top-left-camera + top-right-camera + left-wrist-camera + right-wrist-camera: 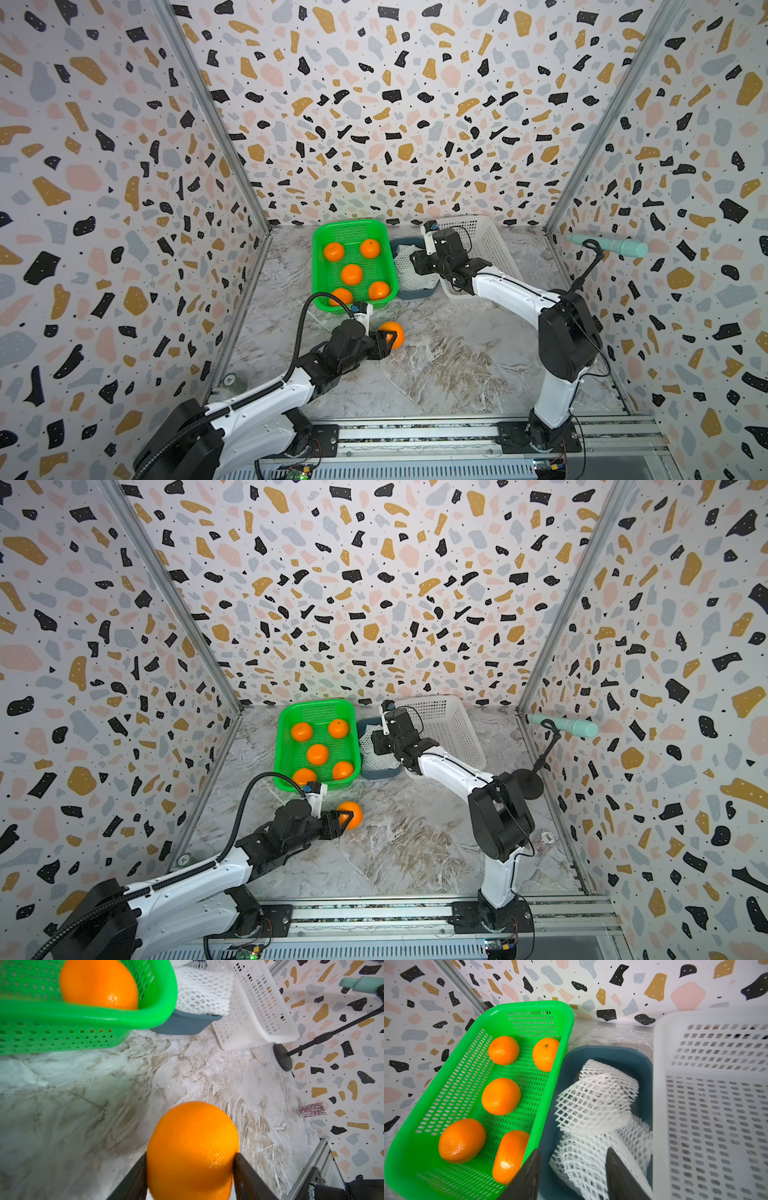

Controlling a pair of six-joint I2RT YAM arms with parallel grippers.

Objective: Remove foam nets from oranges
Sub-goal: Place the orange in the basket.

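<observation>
A bare orange [395,332] [193,1142] sits between the fingers of my left gripper [390,337] [191,1159], which is shut on it just above the marble table, in front of the green basket [318,266] [566,1022]. Several more bare oranges [351,274] [501,1096] lie in that basket. White foam nets [409,280] [596,1103] are piled in a blue bin [415,294] [612,1053] beside it. My right gripper [417,266] [572,1167] hovers over that bin, its jaws apart, the nets lying beneath them.
A white perforated basket [486,245] [716,1105] stands to the right of the blue bin. A teal microphone [611,245] on a black stand [528,785] is by the right wall, with a small patterned roll [544,837] on the table near it.
</observation>
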